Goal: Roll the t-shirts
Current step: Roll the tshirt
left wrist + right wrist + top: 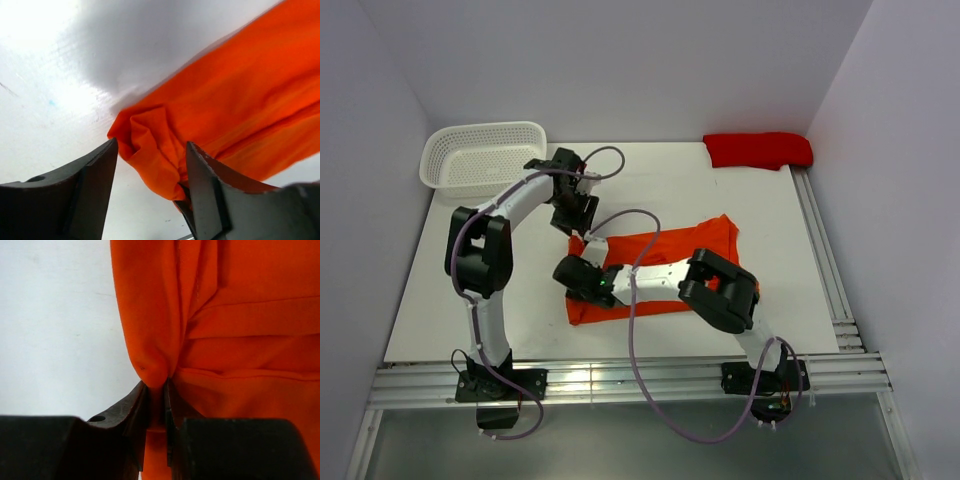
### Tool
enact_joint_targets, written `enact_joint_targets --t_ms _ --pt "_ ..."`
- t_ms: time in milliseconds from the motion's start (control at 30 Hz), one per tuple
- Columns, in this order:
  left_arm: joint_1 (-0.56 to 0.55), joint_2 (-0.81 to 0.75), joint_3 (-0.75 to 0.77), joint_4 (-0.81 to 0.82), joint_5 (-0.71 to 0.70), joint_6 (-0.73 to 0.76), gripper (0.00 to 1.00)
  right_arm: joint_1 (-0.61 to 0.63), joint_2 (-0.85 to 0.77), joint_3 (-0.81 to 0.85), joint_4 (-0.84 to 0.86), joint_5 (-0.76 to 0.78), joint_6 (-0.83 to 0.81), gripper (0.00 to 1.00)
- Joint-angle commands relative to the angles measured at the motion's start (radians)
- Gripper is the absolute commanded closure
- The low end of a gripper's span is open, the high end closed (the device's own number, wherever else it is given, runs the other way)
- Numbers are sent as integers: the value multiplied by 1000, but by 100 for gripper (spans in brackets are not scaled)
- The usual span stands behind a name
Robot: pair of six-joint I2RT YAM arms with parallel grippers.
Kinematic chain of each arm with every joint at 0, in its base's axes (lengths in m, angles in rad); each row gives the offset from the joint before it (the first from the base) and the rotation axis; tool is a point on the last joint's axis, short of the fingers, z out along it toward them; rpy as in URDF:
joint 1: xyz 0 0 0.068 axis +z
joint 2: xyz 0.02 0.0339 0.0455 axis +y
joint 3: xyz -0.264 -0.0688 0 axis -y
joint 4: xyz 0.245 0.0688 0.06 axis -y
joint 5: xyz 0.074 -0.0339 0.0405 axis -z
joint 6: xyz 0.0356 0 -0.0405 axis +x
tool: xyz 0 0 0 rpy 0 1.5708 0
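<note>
Right gripper [156, 390] first: its jaws are pinched almost together with a fold of the orange t-shirt [665, 245] caught between them, so I read that as a firm hold on the near left end of the cloth. The shirt is folded into a long band across the middle of the table [470, 300]. My right arm reaches leftward over it to get at that end, which I take to be the end a roll would start from.

Now the left gripper [150, 150]. Its jaws stand wide apart and straddle the bunched far left corner of the band. One finger [207, 185] brushes the fabric, the other hovers right at its edge. Nothing is clamped there yet.

So both tools sit on the same short edge, one at the far corner, the other partway along. To my eye that is so the edge can be turned over evenly, not dragged askew. Thin cloth like this will likely sag between two pinch points.

The white basket [485, 128] sits at the far left corner and a red cloth [758, 150] at the far right, both well apart from the shirt.
</note>
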Motion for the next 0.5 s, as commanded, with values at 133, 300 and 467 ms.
enact_joint_targets --t_ms 133,300,467 --pt "80 -68 76 -89 240 131 35 -97 -78 -362 612 -327 115 85" --pt "165 -98 -42 -60 332 203 33 -148 -43 -493 911 -447 206 85" --pt "176 -98 -202 15 381 251 33 -166 13 -536 1073 -497 282 86"
